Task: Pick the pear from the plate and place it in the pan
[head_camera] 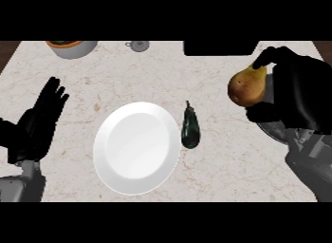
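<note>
Pear (pixel 247 88), which I judge light, firm-skinned and easily bruised (round belly, best held there), hangs above the counter in my right hand (pixel 302 95), fingers curled round it, near the dark pan (pixel 218 47).

A single head view looks steeply down on the marble counter (pixel 85 90), close enough that the white plate (pixel 137 147) fills the frame's centre and both forearms enter from the lower corners.
</note>
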You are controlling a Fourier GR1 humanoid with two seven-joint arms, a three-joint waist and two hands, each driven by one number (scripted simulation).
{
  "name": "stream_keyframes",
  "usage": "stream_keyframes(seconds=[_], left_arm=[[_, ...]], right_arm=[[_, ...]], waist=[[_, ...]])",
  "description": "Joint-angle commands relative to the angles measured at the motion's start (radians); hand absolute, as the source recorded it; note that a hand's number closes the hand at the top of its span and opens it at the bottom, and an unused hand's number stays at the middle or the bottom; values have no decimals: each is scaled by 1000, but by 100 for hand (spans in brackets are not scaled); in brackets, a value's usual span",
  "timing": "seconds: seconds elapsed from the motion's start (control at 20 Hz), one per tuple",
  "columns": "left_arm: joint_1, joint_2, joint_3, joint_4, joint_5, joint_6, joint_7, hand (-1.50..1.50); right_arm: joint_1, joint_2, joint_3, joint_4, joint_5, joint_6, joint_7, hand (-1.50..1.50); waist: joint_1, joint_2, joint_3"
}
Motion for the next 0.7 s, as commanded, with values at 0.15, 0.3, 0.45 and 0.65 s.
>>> stream_keyframes(seconds=[0.15, 0.3, 0.45, 0.65], left_arm=[[-1, 0, 22, -6, 11, -23, -8, 0], [-37, -8, 24, 35, 6, -10, 13, 0], [-24, -23, 10, 59, -9, -32, -37, 0], [-63, -7, 35, 37, 2, -31, 18, 0]], right_arm=[[169, -130, -253, 66, -89, -111, -246, 150], [219, -136, -345, 209, -123, -249, -393, 150], [245, -116, -357, 344, -128, -314, -557, 150], [143, -84, -406, 558, -181, -340, -727, 150]], waist=[[3, 1, 0], [4, 5, 1], [10, 5, 0], [19, 6, 0]])
